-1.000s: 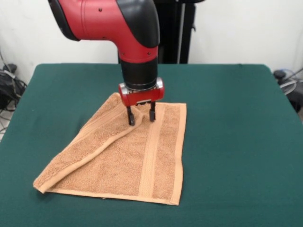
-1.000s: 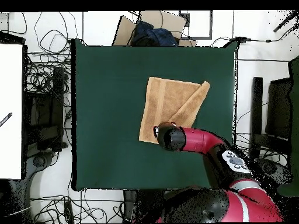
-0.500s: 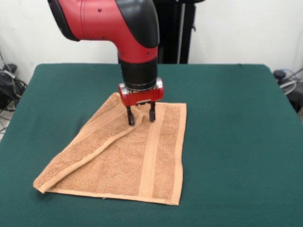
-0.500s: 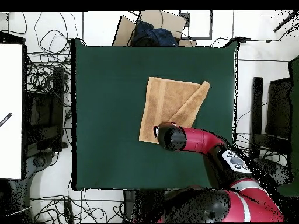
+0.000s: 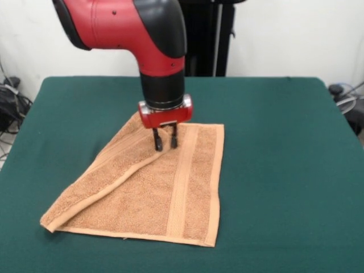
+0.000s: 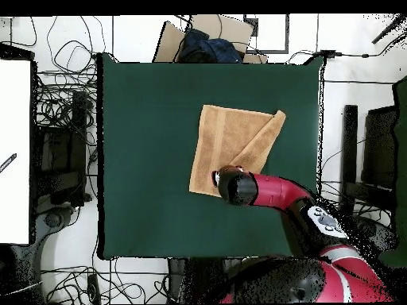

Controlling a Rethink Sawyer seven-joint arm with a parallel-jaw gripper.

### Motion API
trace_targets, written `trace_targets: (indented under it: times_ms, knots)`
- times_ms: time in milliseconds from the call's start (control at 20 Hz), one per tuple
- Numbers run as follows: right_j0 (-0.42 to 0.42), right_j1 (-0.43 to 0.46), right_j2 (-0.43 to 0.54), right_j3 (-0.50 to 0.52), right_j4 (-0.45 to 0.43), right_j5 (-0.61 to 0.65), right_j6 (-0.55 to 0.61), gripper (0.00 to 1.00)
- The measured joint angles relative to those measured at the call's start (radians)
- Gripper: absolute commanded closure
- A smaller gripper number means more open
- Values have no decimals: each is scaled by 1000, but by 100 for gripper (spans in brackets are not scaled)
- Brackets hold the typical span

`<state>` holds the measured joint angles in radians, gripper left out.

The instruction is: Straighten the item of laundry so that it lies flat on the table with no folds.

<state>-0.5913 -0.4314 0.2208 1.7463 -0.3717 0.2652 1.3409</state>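
Observation:
The peach-orange towel (image 5: 170, 193) lies on the dark green table (image 5: 273, 142), left of centre. Its left part is folded diagonally over the rest, and the fold runs from the far corner to the near left corner. My gripper (image 5: 165, 144) points straight down at the towel's far edge, with its fingers drawn close together on the top of the folded flap. In the overhead view the towel (image 6: 222, 135) lies right of the centre of the table (image 6: 143, 159), and the arm's wrist (image 6: 234, 186) covers the gripper.
The robot's black pedestal (image 5: 207, 40) stands behind the table's far edge. In the overhead view, cables and equipment ring the table, a cardboard box (image 6: 208, 32) sits beyond its top edge, and a white board (image 6: 14, 151) lies at the left.
The gripper's fingers have closed in from a wide gap to a narrow one on the towel's folded flap. The wrist shifted slightly. The towel has not moved.

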Motion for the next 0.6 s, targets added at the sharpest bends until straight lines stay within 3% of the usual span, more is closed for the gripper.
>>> trace_targets:
  times_ms: [600]
  knots:
    - [-22,2,19,0,-23,1,0,100]
